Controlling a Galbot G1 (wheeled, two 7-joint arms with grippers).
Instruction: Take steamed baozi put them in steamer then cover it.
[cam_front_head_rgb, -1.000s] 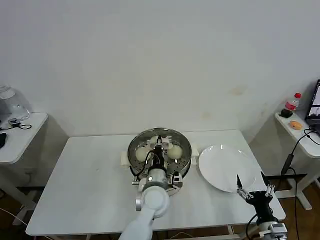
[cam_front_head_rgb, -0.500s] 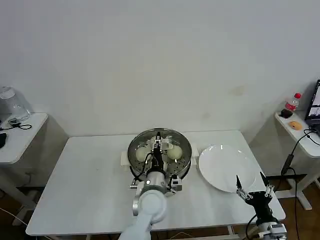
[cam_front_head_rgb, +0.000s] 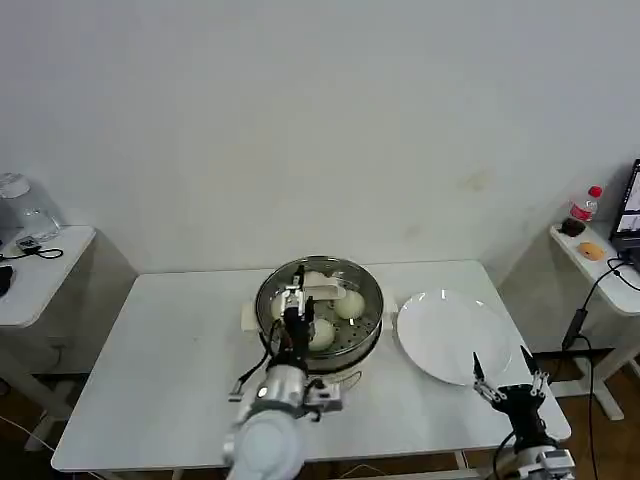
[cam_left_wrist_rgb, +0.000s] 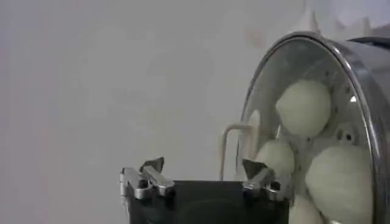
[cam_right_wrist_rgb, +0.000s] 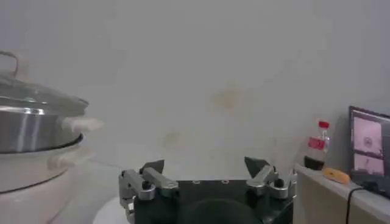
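Cover (cam_front_head_rgb: 318, 296) sits on the steamer (cam_front_head_rgb: 365, 335) over baozi (cam_front_head_rgb: 349, 305). Our left hand (cam_front_head_rgb: 292, 322) is open, empty, above its near rim; we'd swing left to clear. Right hand (cam_front_head_rgb: 507, 372) open, idle beside the plate (cam_front_head_rgb: 445, 330).

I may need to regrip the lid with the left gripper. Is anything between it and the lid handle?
Nothing visible. The left gripper hovers over the near side of the lid, jaws open, and the handle lies just beyond it with bare glass between. The lid sits on the steamer.
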